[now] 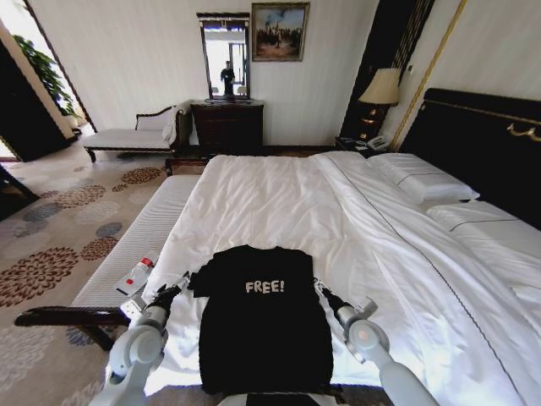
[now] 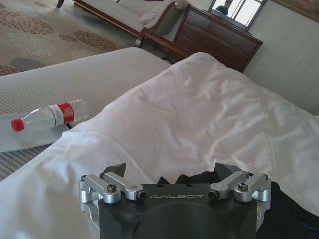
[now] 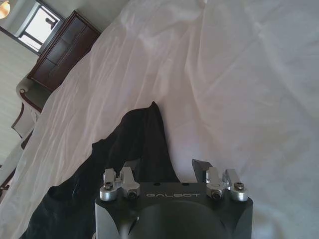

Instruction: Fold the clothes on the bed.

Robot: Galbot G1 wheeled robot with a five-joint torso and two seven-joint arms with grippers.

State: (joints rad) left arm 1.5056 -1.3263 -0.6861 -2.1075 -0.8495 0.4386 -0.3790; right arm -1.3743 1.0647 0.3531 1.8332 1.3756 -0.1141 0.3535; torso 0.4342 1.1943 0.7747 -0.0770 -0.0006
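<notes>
The black T-shirt is laid flat on the near end of the bed, with the white "FREE!" lettering facing up and the lower part hanging over the edge of the bed. The left gripper is placed at the left sleeve of the T-shirt, and the right gripper at the right sleeve. Both are seen with the fingers spread apart; whether cloth is touched cannot be told with certainty. A plastic bottle with red cap is lying on the bench, beside the bed.
</notes>
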